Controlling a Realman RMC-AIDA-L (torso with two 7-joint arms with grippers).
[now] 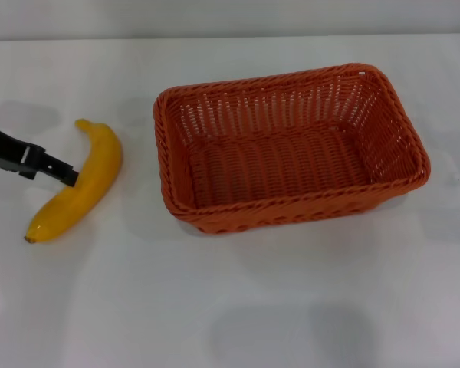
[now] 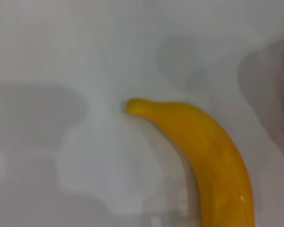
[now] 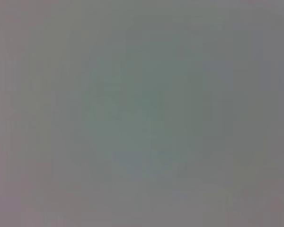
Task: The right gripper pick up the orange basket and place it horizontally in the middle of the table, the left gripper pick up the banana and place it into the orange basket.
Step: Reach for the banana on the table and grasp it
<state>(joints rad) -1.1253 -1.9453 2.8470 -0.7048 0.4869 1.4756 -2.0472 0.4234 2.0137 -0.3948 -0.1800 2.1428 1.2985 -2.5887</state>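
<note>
The orange basket point(image 1: 291, 211) stands lengthwise across the middle of the white table point(image 1: 230, 307), a little to the right, with nothing inside it. The yellow banana point(image 1: 80, 184) lies flat on the table to the basket's left, its stem pointing away from me. My left gripper point(image 1: 67, 175) reaches in from the left edge, and its black tip touches the banana's left side at mid-length. In the left wrist view the banana point(image 2: 208, 151) fills the lower right, seen from close above. My right gripper is out of view; its wrist view is plain grey.
A gap of bare table separates the banana from the basket's left wall. Open white tabletop stretches in front of both. The table's far edge runs along the top of the head view.
</note>
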